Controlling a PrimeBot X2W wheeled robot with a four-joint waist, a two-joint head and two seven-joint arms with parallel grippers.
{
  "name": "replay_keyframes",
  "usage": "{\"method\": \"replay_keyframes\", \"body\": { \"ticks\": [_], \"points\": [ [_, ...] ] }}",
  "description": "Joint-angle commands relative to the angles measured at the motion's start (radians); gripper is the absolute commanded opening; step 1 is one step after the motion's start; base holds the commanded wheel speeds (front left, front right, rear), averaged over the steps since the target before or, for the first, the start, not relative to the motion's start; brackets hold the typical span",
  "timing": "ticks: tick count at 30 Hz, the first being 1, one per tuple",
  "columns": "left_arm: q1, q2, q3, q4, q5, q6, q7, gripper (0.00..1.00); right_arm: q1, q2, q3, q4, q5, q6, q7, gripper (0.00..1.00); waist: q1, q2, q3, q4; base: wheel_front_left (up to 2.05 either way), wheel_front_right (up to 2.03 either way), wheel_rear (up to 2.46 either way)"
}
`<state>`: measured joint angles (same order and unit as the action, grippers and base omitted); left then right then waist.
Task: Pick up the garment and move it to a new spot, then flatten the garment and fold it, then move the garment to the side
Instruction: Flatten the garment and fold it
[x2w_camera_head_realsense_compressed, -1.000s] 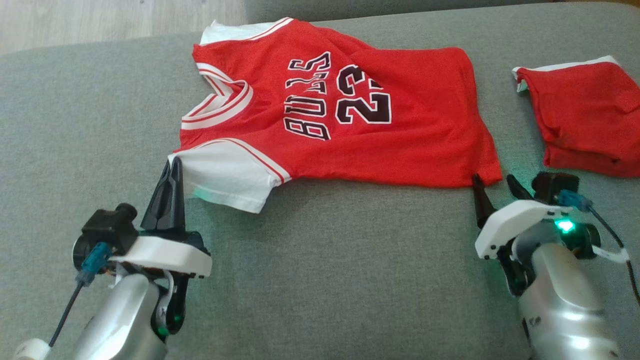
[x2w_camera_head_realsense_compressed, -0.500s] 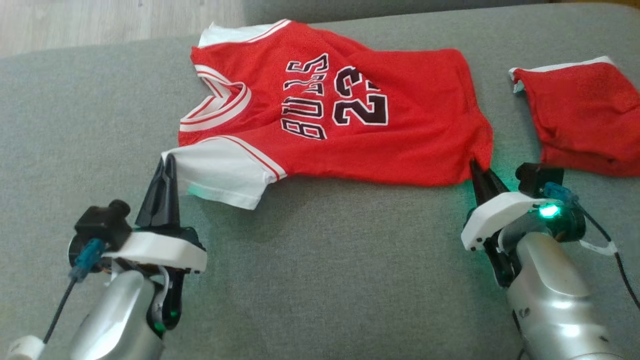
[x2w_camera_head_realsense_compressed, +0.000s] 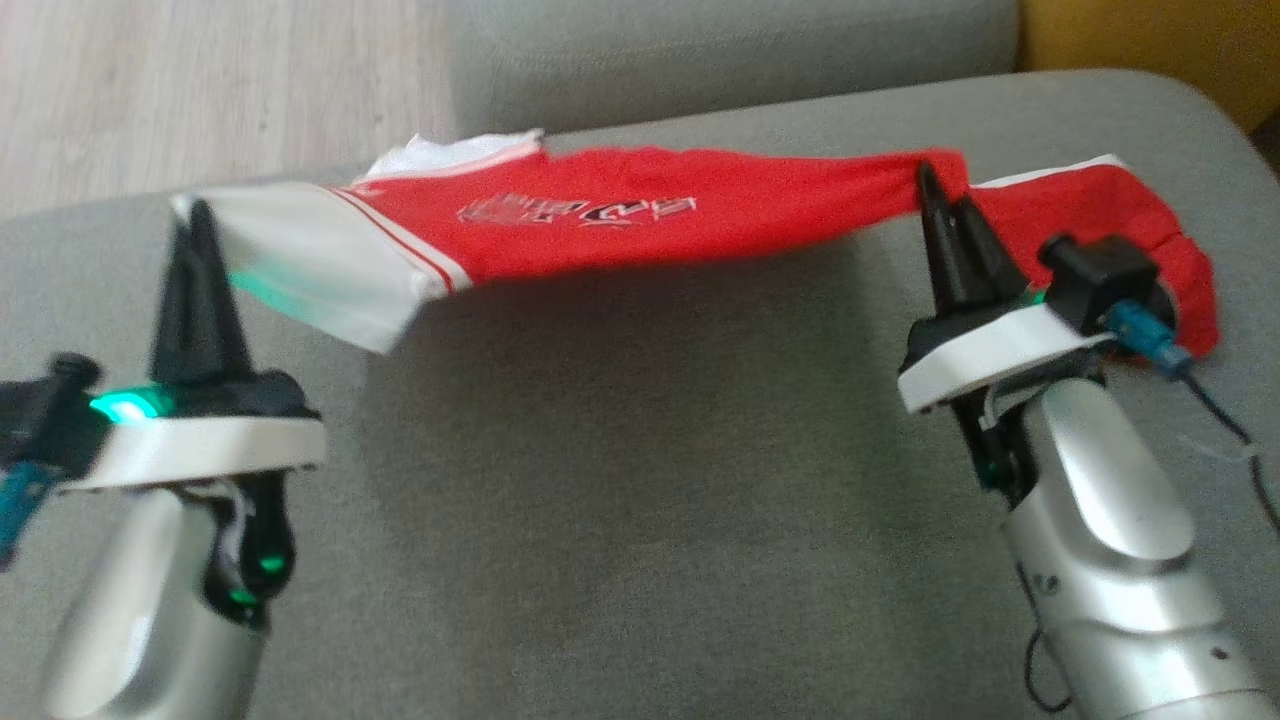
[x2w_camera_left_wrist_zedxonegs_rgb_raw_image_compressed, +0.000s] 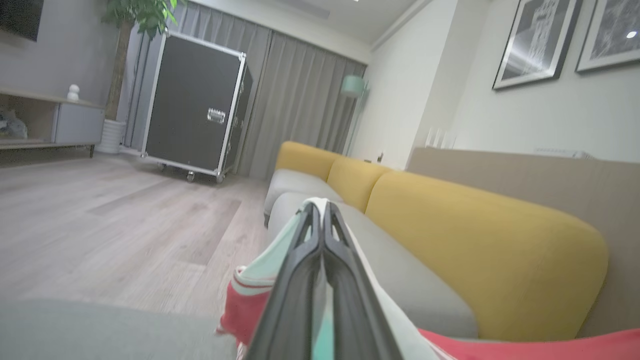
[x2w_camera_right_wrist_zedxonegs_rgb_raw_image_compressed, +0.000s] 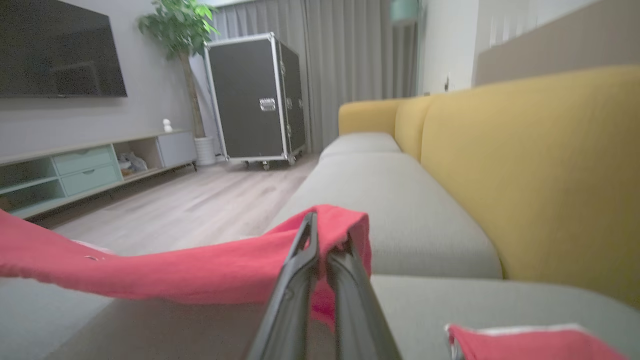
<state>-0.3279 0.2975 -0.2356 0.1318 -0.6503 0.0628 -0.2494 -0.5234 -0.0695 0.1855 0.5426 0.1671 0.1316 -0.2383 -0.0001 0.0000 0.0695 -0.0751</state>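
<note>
Head view: the left arm enters from the lower left with its pale forearm angled up. The left gripper (x2w_camera_head_realsense_compressed: 197, 225) points up the frame, its fingers (x2w_camera_head_realsense_compressed: 200, 310) clenched on the edge of the white sleeve (x2w_camera_head_realsense_compressed: 310, 265) of the red jersey (x2w_camera_head_realsense_compressed: 640, 225). The right arm enters from the lower right. The right gripper (x2w_camera_head_realsense_compressed: 943, 198) points up and slightly left, and its fingers are clenched on a bunched red corner of the jersey. The jersey hangs stretched between the two grippers, held clear of the grey sofa seat (x2w_camera_head_realsense_compressed: 640, 480), with its printed face seen nearly edge-on. A second red garment (x2w_camera_head_realsense_compressed: 1160, 225) with white trim lies on the seat just behind the right gripper. Left wrist view: the left gripper (x2w_camera_left_wrist_zedxonegs_rgb_raw_image_compressed: 320, 212) is pressed shut, with white sleeve fabric wrapped around both sides of its tips. Red jersey cloth (x2w_camera_left_wrist_zedxonegs_rgb_raw_image_compressed: 240, 310) hangs below, and the yellow back cushion (x2w_camera_left_wrist_zedxonegs_rgb_raw_image_compressed: 475, 250) runs along the right. Right wrist view: the right gripper (x2w_camera_right_wrist_zedxonegs_rgb_raw_image_compressed: 325, 240) is closed on a fold of the jersey (x2w_camera_right_wrist_zedxonegs_rgb_raw_image_compressed: 175, 272), which stretches away to the left above the seat. The second red garment (x2w_camera_right_wrist_zedxonegs_rgb_raw_image_compressed: 525, 342) lies at the lower right. A black flight case (x2w_camera_right_wrist_zedxonegs_rgb_raw_image_compressed: 255, 95) stands closed on the wood floor (x2w_camera_right_wrist_zedxonegs_rgb_raw_image_compressed: 200, 205). The contents of the low cabinet's (x2w_camera_right_wrist_zedxonegs_rgb_raw_image_compressed: 85, 167) open compartment are too indistinct to identify.
</note>
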Motion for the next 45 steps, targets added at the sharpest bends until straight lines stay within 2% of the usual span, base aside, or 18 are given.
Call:
{"method": "replay_keyframes", "body": {
  "ticks": [1, 6, 11, 15, 18, 21, 24, 28, 32, 37, 42, 45],
  "points": [
    [-0.055, 0.038, 0.059, -0.053, -0.001, 0.007, -0.011, 0.00, -0.022, -0.010, 0.020, -0.056, 0.002, -0.001, -0.010, 0.00, 0.0001, 0.0000, -0.022, -0.014, 0.00, 0.00, 0.00],
    [-0.061, 0.031, 0.143, -0.218, -0.016, 0.022, -0.012, 0.00, -0.024, -0.068, 0.049, -0.242, 0.035, -0.001, 0.012, 0.00, 0.0001, 0.0000, -0.057, -0.035, 0.00, 0.00, 0.00],
    [-0.064, 0.034, 0.181, -0.397, -0.039, 0.045, 0.004, 0.00, -0.006, -0.129, 0.031, -0.447, 0.048, -0.001, 0.075, 0.00, 0.0001, 0.0000, -0.066, -0.041, 0.00, 0.00, 0.00],
    [-0.085, 0.044, 0.214, -0.516, -0.074, 0.079, 0.055, 0.00, 0.018, -0.152, -0.006, -0.594, 0.046, -0.001, 0.143, 0.00, 0.0001, 0.0000, -0.058, -0.039, 0.00, 0.00, 0.00],
    [-0.124, 0.068, 0.218, -0.551, -0.084, 0.092, 0.107, 0.00, 0.020, -0.154, -0.038, -0.669, 0.043, -0.001, 0.197, 0.00, 0.0001, 0.0000, -0.026, -0.032, 0.00, 0.00, 0.00],
    [-0.192, 0.089, 0.195, -0.502, -0.103, 0.092, 0.179, 0.00, -0.013, -0.159, -0.048, -0.682, 0.044, -0.001, 0.243, 0.00, 0.0001, 0.0000, 0.032, -0.021, 0.00, 0.00, 0.00],
    [-0.315, 0.113, 0.159, -0.400, -0.105, 0.069, 0.237, 0.00, -0.102, -0.169, -0.050, -0.623, 0.065, -0.001, 0.273, 0.00, 0.0001, 0.0000, 0.110, -0.007, 0.00, 0.00, 0.00],
    [-0.525, 0.132, 0.112, -0.173, -0.092, 0.019, 0.278, 0.00, -0.287, -0.197, -0.013, -0.453, 0.063, -0.001, 0.270, 0.00, 0.0001, 0.0000, 0.207, 0.012, 0.00, 0.00, 0.00],
    [-0.749, 0.152, 0.083, 0.069, -0.039, -0.038, 0.244, 0.00, -0.514, -0.186, 0.015, -0.227, 0.056, -0.001, 0.211, 0.00, 0.0001, 0.0000, 0.276, 0.021, 0.00, 0.00, 0.00],
    [-0.975, 0.153, 0.054, 0.299, 0.019, -0.098, 0.158, 0.00, -0.745, -0.149, -0.018, 0.019, 0.029, -0.001, 0.069, 0.00, 0.0001, 0.0000, 0.321, 0.037, 0.00, 0.00, 0.00],
    [-1.031, 0.110, 0.007, 0.480, 0.032, -0.157, 0.058, 0.00, -0.791, -0.126, -0.033, 0.215, 0.002, -0.001, -0.010, 0.00, 0.0001, 0.0000, 0.338, 0.057, 0.00, 0.00, 0.00],
    [-1.005, 0.095, -0.016, 0.517, 0.034, -0.171, 0.037, 0.00, -0.764, -0.125, -0.030, 0.264, 0.010, -0.001, -0.016, 0.00, 0.0001, 0.0000, 0.340, 0.066, 0.00, 0.00, 0.00]
  ]
}}
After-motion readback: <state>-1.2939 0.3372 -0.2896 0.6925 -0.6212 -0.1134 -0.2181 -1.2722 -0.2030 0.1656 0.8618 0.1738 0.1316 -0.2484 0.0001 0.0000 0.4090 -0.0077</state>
